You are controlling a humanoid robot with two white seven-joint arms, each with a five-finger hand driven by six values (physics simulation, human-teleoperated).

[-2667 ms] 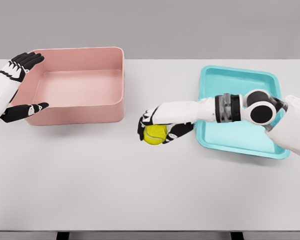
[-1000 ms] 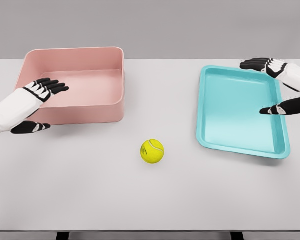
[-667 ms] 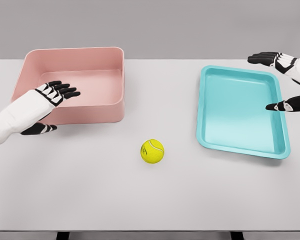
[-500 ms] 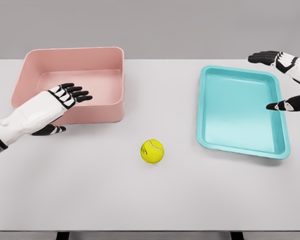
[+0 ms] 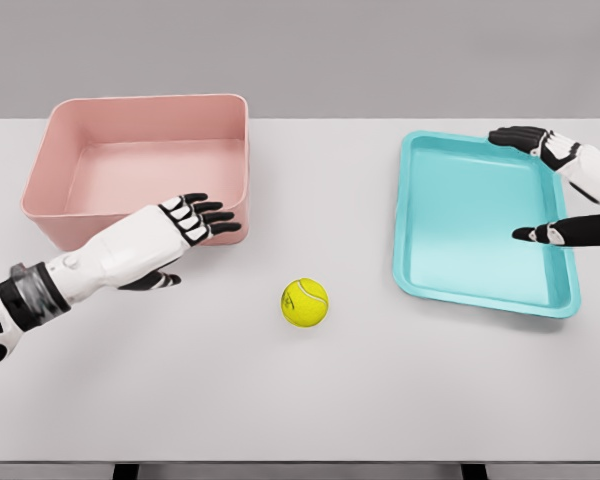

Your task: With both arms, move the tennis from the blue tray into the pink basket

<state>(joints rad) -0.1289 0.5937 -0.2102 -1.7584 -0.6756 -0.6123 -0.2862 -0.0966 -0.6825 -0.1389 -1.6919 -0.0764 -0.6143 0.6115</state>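
The yellow tennis ball (image 5: 305,302) lies on the white table between the pink basket (image 5: 50,150) at the back left and the blue tray (image 5: 477,285) on the right. No hand touches it. My left hand (image 5: 188,243) reaches in from the lower left, open with fingers spread, in front of the basket's near wall and a short way left of the ball. My right hand (image 5: 540,185) hovers open over the tray's right edge, thumb and fingers spread wide.
The pink basket holds nothing that I can see, and the blue tray's floor is bare. The white table's front edge (image 5: 300,462) runs along the bottom of the view.
The right hand let go of the ball on the table and pulled back to the tray's right side. The left hand moved from beside the basket rightward and forward, coming nearer the ball.
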